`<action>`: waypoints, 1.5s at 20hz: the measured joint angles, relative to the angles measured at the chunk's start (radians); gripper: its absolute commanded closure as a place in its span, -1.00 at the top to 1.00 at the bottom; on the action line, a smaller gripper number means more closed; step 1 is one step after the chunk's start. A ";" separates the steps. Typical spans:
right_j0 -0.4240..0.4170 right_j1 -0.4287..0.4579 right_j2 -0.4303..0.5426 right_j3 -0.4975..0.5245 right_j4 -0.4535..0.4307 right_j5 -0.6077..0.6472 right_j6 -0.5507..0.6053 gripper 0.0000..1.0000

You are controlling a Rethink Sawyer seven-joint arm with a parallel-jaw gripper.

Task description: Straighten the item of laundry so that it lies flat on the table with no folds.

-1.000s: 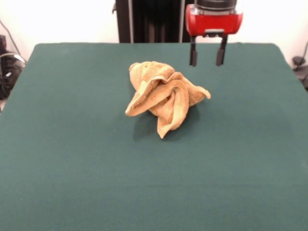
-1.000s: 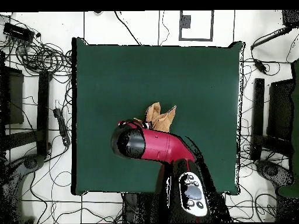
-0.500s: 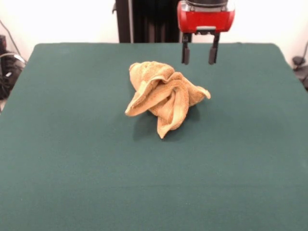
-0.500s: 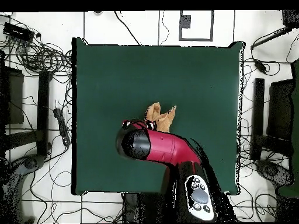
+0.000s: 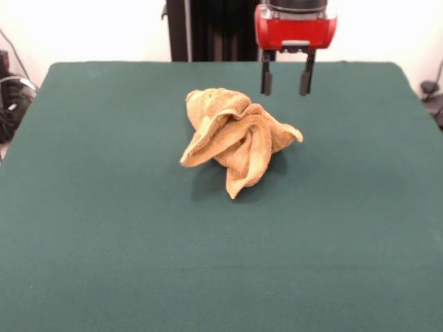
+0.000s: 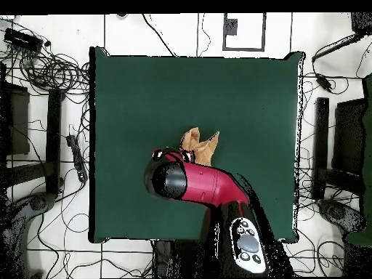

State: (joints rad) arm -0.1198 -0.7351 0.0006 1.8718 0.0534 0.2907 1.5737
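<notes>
Towel (image 5: 239, 136), orange-tan, crumpled in a peaked heap near the middle of the table (image 5: 104, 228); folds throughout. Gripper (image 5: 284, 81): two dark fingers spread apart, empty, hanging just beyond the heap's far right edge, apparently clear of the cloth. Position unchanged from half a second ago; a second ago it stood further right. Overhead, the red arm (image 6: 207, 183) hides part of the towel (image 6: 197, 145). Table top: dark green cloth. Floor around: white, strewn with cables (image 6: 51, 69).
</notes>
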 measured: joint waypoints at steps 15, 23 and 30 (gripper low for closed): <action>-0.086 -0.053 0.004 0.108 -0.035 0.000 0.000 1.00; -0.104 -0.082 0.004 0.135 -0.088 0.000 0.000 1.00; -0.105 -0.156 0.010 0.191 -0.102 -0.027 0.000 1.00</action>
State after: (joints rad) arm -0.2246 -0.8909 0.0101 2.0632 -0.0482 0.2634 1.5737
